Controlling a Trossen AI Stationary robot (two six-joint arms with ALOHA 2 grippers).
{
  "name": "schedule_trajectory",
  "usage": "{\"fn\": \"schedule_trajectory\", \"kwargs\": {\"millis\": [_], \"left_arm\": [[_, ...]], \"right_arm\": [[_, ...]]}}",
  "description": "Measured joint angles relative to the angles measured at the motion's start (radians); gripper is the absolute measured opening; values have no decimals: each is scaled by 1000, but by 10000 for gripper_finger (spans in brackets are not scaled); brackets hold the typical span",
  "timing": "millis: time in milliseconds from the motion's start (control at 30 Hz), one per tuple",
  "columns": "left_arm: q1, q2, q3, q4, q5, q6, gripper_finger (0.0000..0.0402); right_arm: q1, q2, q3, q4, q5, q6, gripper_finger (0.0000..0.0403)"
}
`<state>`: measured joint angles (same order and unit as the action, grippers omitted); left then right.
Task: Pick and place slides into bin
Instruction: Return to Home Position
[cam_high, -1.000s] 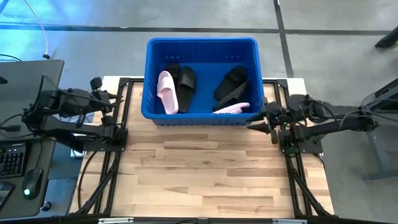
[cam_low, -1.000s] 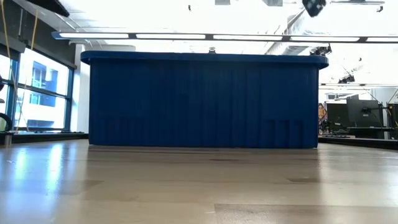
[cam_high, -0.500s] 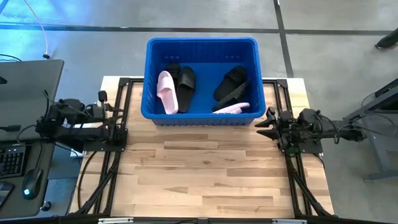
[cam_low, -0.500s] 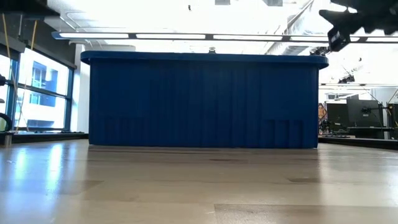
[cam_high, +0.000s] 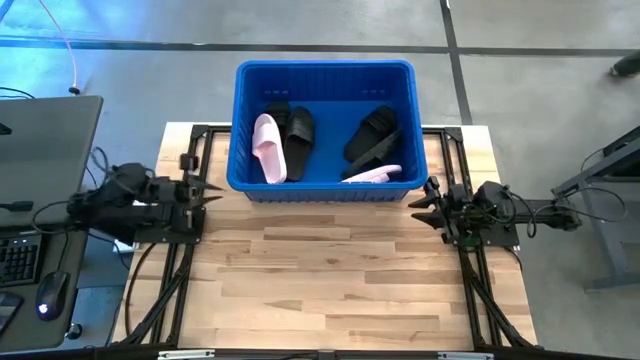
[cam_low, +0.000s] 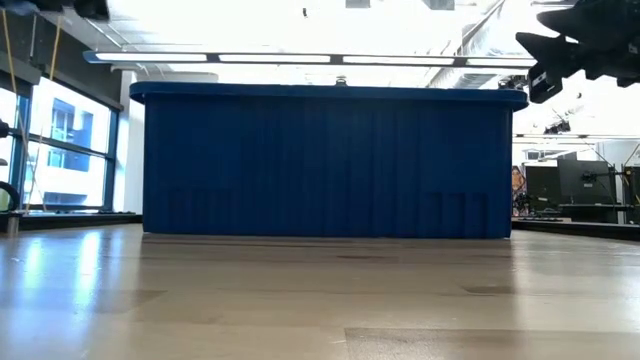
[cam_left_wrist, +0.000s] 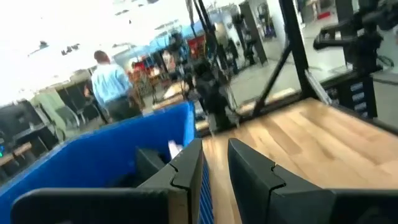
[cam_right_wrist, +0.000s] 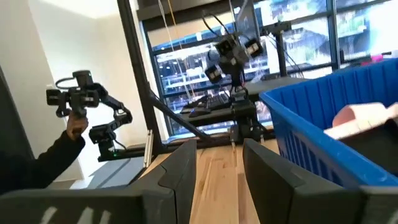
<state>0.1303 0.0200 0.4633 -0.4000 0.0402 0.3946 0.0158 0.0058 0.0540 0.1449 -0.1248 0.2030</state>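
Observation:
The blue bin (cam_high: 325, 72) stands at the table's far middle; it also shows in the low view (cam_low: 330, 160). Inside it lie a pale pink slide (cam_high: 268, 148), a black slide (cam_high: 298, 130), another black slide (cam_high: 372, 135) and a second pale pink slide (cam_high: 372, 174) by the near wall. My left gripper (cam_high: 205, 188) is open and empty, beside the bin's near left corner. My right gripper (cam_high: 425, 200) is open and empty, beside the bin's near right corner. Each wrist view shows only empty fingers (cam_left_wrist: 214, 146) (cam_right_wrist: 217, 149).
Black frame rails (cam_high: 190, 230) (cam_high: 470, 250) run along the table's left and right sides. Bare wooden tabletop (cam_high: 330, 280) lies on the near side of the bin. A person in a blue shirt (cam_left_wrist: 109, 87) stands beyond the table; a sleeve (cam_right_wrist: 37, 162) shows at the right wrist view's edge.
My left gripper has swung from beside the bin's left side toward the table's near edge and right, ending beside the bin's near left corner. My right arm has drawn back toward the right edge and its gripper has come down. The slides have kept still.

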Motion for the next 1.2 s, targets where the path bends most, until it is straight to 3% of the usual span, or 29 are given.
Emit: {"fn": "schedule_trajectory", "kwargs": {"millis": [367, 800, 1200], "left_arm": [[0, 0, -220, 186, -10, -46, 69], [0, 1, -325, 250, -33, -63, 69], [0, -1, -435, 433, -41, -94, 69]], "right_arm": [[1, -1, -32, -15, 11, -2, 124], [0, -1, -44, -12, 68, -2, 124], [0, -1, -45, -44, 70, -2, 124]]}}
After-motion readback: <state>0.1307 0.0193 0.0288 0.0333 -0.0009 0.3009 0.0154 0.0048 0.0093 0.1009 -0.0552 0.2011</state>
